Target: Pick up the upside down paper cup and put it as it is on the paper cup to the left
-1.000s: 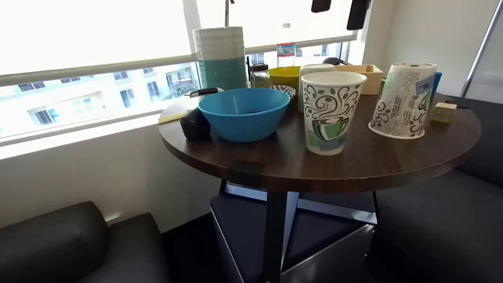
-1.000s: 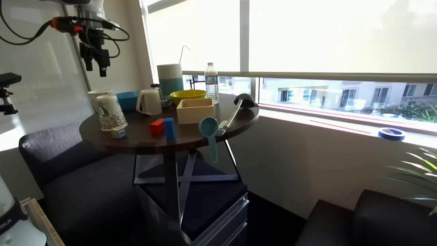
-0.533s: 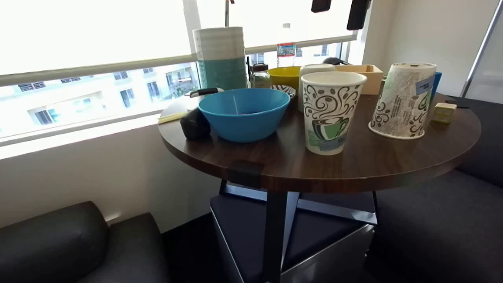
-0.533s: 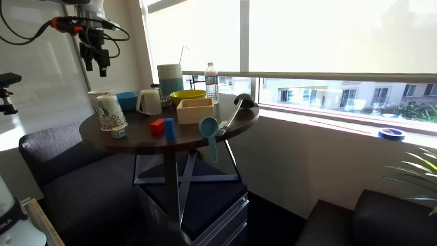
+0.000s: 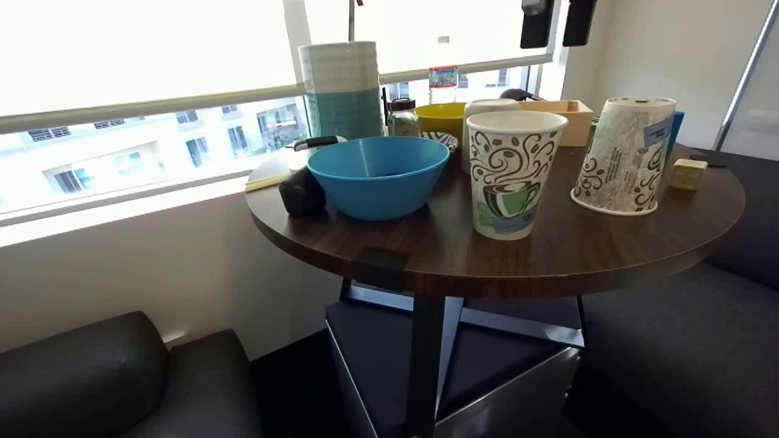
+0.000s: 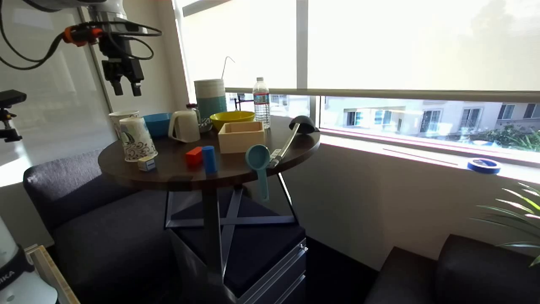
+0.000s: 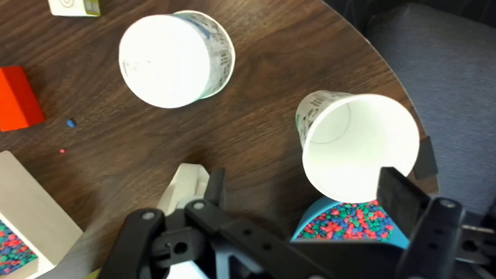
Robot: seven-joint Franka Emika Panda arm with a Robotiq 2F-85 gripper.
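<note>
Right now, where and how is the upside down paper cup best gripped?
Likely from above, with the open gripper straddling the upper wall of the upside down paper cup, just below its base: it stands mouth-down, narrowest at the top.

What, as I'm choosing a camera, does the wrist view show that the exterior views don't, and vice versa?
Only the wrist view shows the inside bottom of the upright cup and coloured pebbles in the wooden box. Only the exterior views show the water bottle and window blind. All share that cup and box, the upside-down cup, blue bowl, table and gripper.
</note>
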